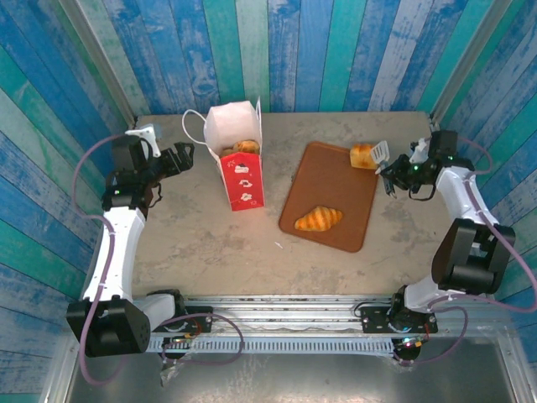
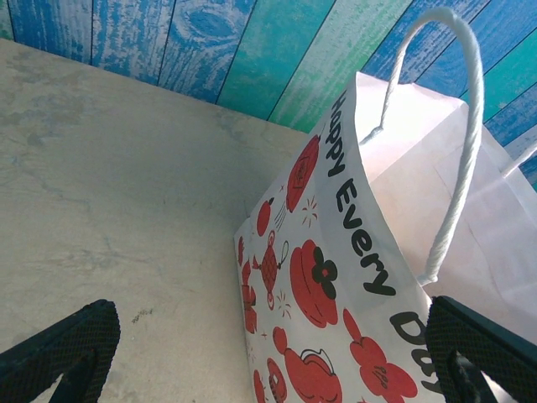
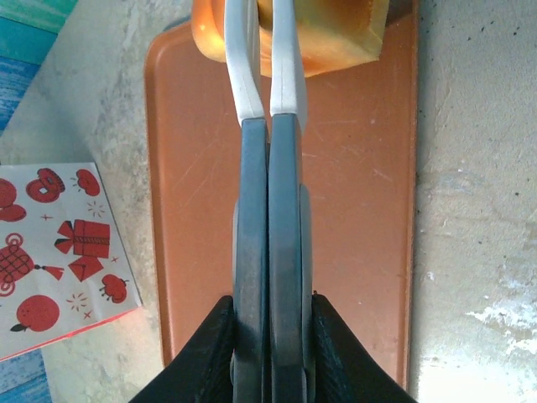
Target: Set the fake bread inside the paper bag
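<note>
I judged it partly done. Croissant (image 1: 318, 219) lay at tray's (image 1: 336, 189) 6 o'clock, cube bun (image 1: 362, 156) at its 1 o'clock. R tool (image 1: 380, 154) was closed on a utensil, tips over the bun. Paper bag (image 1: 243, 180) at tray's 9 o'clock already held some bread (image 1: 245, 147). L tool (image 1: 186, 154) gaped wide beside it.

White-and-red paper bag (image 1: 243, 180), golden croissant (image 1: 318, 219), brown tray (image 1: 331, 180), blue-teal plank walls (image 1: 336, 50)

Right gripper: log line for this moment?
right gripper shut on a utensil, tips at bun | left gripper open by bag | croissant on tray
</note>
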{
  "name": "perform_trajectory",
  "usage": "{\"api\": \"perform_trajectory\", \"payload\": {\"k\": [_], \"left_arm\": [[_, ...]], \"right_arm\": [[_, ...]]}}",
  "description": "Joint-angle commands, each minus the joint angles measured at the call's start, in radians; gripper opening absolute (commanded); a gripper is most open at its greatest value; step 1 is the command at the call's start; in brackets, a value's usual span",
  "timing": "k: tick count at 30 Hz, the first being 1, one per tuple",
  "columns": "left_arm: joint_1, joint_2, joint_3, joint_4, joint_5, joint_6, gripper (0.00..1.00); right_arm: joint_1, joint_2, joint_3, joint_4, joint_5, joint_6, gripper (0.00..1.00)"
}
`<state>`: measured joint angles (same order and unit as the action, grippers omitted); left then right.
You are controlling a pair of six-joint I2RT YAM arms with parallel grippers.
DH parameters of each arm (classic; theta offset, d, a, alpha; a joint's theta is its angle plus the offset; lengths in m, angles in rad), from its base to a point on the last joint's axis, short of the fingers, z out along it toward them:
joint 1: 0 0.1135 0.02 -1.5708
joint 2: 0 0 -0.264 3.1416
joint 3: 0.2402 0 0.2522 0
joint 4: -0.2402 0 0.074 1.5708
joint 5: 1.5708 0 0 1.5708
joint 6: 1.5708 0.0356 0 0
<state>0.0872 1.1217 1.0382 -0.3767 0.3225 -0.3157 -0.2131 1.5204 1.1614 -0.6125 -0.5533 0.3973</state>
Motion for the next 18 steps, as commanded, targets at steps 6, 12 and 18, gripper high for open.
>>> {"api": "perform_trajectory", "payload": {"k": [6,12,18], "left_arm": [[0.002,-0.014,0.042,0.025,-0.008,-0.064,0.98],[0.004,-0.014,0.059,0.048,-0.009,-0.138,0.98],[0.021,0.023,0.113,0.080,0.090,-0.214,0.98]], "right_arm": [[-0.008,-0.158,-0.053,0.032,-0.055,0.042,0.01],[-0.001,-0.248,-0.073,0.056,-0.133,0.080,0.01],[0.029,-0.349,-0.018,0.046,-0.150,0.119,0.00]]}}
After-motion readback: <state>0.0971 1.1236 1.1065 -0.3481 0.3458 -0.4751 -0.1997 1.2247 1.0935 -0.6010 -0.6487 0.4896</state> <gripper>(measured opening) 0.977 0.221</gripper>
